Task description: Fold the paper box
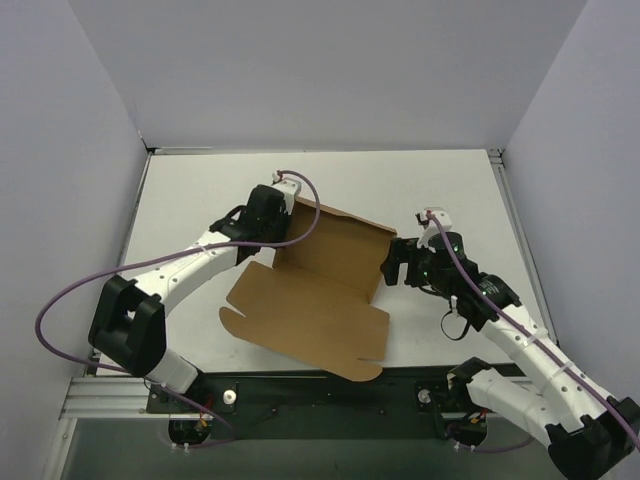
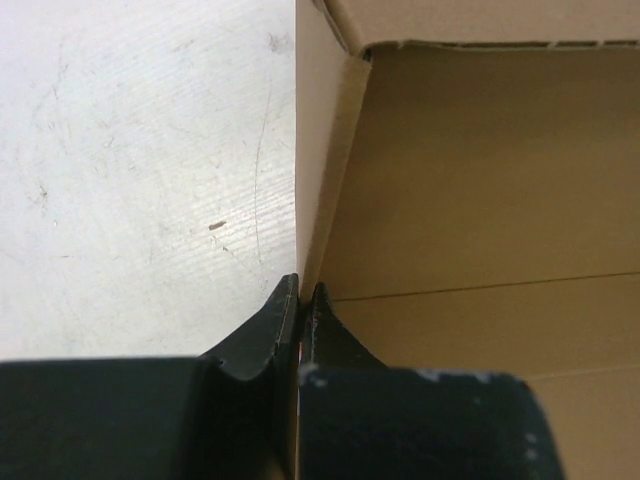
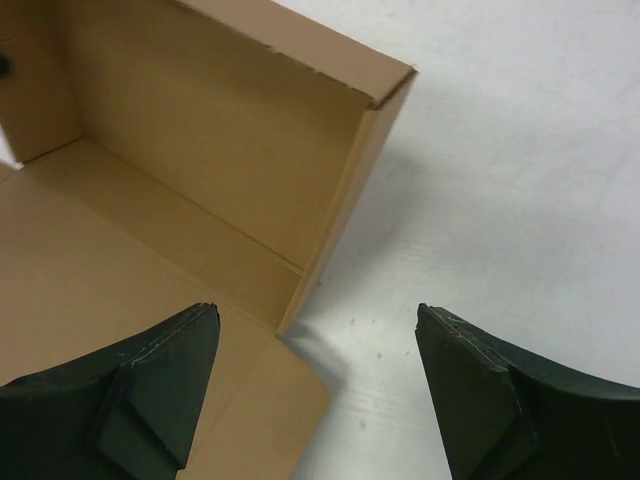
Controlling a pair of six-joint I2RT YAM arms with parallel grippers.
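The paper box [image 1: 320,300] is brown cardboard in the middle of the table, with its back and side walls raised and its front flap lying flat toward the arms. My left gripper [image 1: 282,232] is at the box's far left corner. In the left wrist view the left gripper [image 2: 303,287] is shut on the upright left wall [image 2: 325,180]. My right gripper [image 1: 389,268] hovers at the box's right wall. In the right wrist view the right gripper [image 3: 317,312] stands open, its fingers wide apart on either side of the right wall's near end [image 3: 330,240], touching nothing.
The white table [image 1: 200,190] is enclosed by pale walls on the left, back and right. A metal rail [image 1: 110,400] with the arm bases runs along the near edge. The box's flat flap [image 1: 340,350] reaches just over that rail.
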